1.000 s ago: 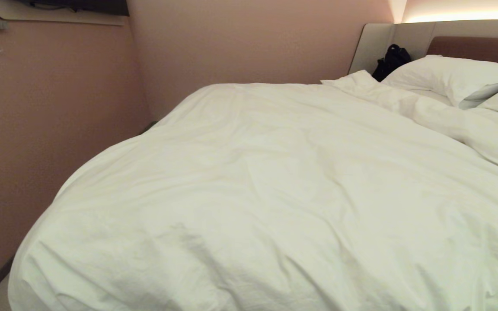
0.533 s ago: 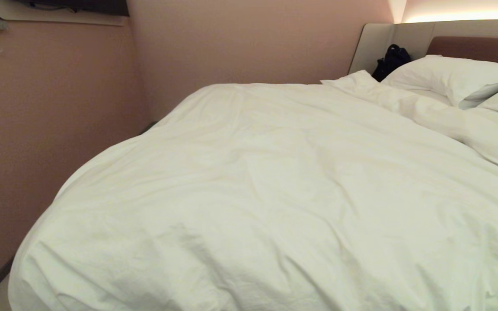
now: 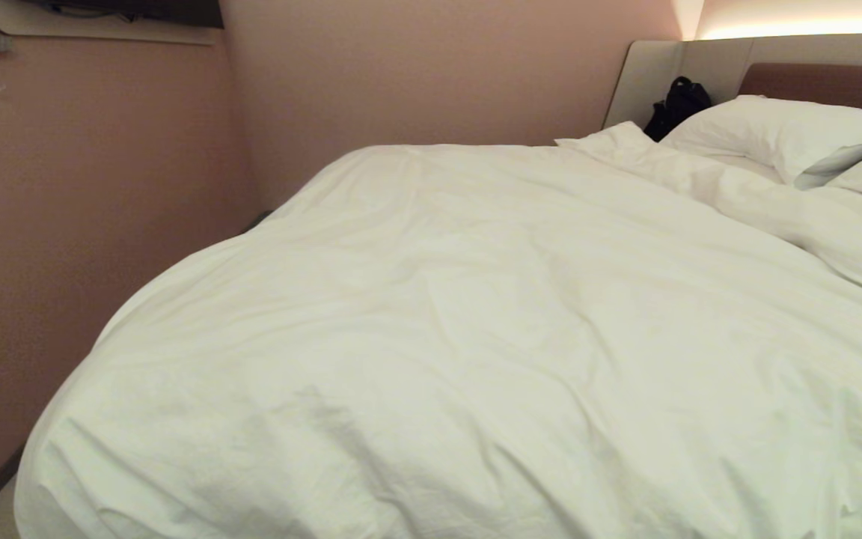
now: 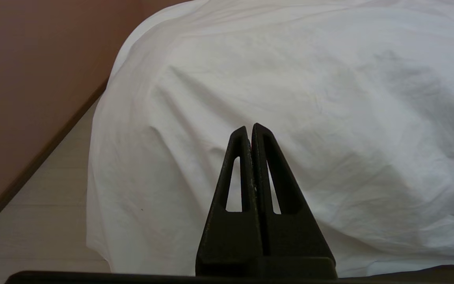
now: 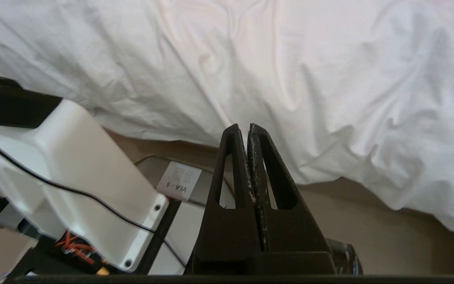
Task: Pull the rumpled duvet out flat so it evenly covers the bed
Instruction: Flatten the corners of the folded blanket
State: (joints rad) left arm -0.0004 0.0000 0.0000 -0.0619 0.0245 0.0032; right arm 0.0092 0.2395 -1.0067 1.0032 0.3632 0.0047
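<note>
Almost nothing is shifted between the earlier head views and now: the duvet [image 3: 476, 337] is spread over the bed, its hanging hem found just ahead of the closed, empty right gripper [image 5: 247, 127], while the left gripper [image 4: 250, 127] is pressed shut too.

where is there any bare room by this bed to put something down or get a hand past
Bare floor runs between the pink wall and the duvet hanging over the bed's left side. Another open strip shows below the duvet's near hem. It is crowded at the head end: pillows and a black bag sit against the headboard.
</note>
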